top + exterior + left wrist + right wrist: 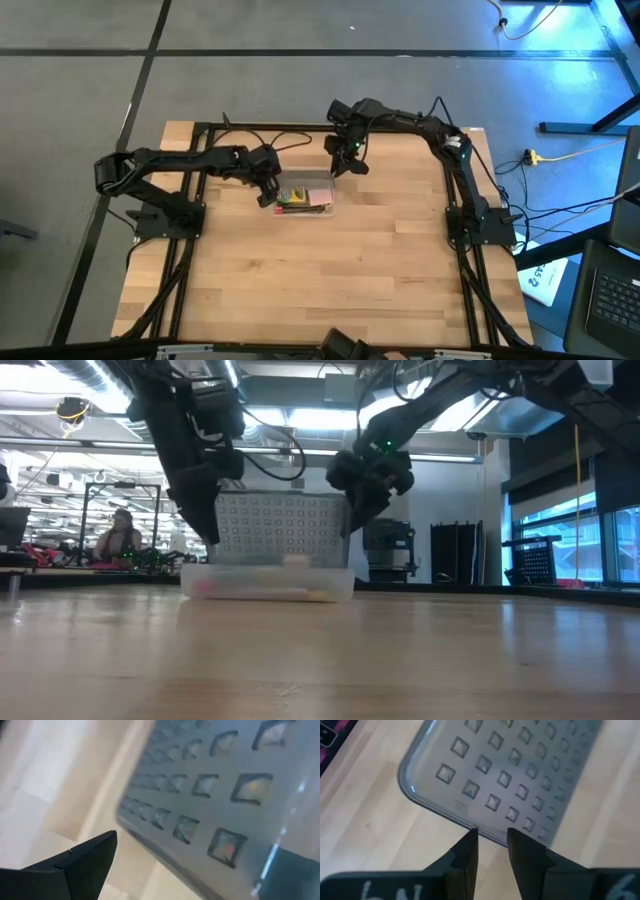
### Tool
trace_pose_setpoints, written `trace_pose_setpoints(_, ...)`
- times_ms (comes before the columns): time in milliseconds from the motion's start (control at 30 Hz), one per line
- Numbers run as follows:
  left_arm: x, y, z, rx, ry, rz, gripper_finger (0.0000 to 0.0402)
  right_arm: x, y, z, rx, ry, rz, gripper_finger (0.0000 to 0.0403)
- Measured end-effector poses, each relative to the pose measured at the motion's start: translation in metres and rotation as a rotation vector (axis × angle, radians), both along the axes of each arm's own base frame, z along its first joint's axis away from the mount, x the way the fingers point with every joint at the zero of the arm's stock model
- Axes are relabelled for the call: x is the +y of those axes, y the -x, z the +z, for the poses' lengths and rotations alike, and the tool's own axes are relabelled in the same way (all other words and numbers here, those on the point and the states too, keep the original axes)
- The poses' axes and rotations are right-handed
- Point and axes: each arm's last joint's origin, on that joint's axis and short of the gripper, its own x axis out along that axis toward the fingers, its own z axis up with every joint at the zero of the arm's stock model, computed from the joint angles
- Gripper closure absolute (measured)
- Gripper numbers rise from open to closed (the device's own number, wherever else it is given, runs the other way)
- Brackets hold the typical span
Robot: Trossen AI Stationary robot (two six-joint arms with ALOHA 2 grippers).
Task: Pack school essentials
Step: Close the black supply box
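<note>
A clear plastic case (305,200) (268,582) sits mid-table with stationery inside: a pink pad (320,198) and yellow and red pieces (291,198). Its dotted grey lid (283,528) (306,181) stands up from the case's far edge. My left gripper (268,193) (208,525) is open at the lid's left end. My right gripper (345,165) (358,512) is at the lid's right end, fingers a narrow gap apart. Scissors, pen, pencil and blue block cannot be told apart. My left gripper (190,862) has the lid's left end (210,795) between its fingers: one finger (85,860) in front, the other showing dark through the lid. Whether either touches it, I cannot tell. My right gripper (492,839) has its fingertips (467,845) at the lid's rim (487,831), near a rounded corner. Whether they touch it, I cannot tell.
Bare wooden table (330,280) spreads in front of the case toward the near edge. Black frame rails (190,290) run along both sides and cables lie at the far edge. A person (122,535) sits far off in the room behind.
</note>
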Motion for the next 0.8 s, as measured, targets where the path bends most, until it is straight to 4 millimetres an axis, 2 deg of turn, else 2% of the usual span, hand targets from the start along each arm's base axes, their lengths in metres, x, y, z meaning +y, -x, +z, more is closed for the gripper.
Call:
trace_pose_setpoints(367,-0.027,0.012,-0.007,0.150,0.259,0.009,0.0005,0.009,-0.002,-0.001,0.056,0.027,0.012,0.0297)
trace_pose_setpoints(567,-0.040,0.020,-0.008,0.248,0.307,0.014,0.0005,0.010,0.000,-0.002,0.079,0.015,0.011,0.0297)
trace_pose_setpoints(700,-0.045,0.021,0.002,0.179,0.287,-0.012,0.0005,0.016,0.000,-0.001,0.114,-0.005,0.014,0.0297)
trace_pose_setpoints(800,-0.046,0.022,0.015,0.065,0.243,-0.028,0.0005,0.024,-0.004,0.001,0.126,-0.011,0.007,0.0297)
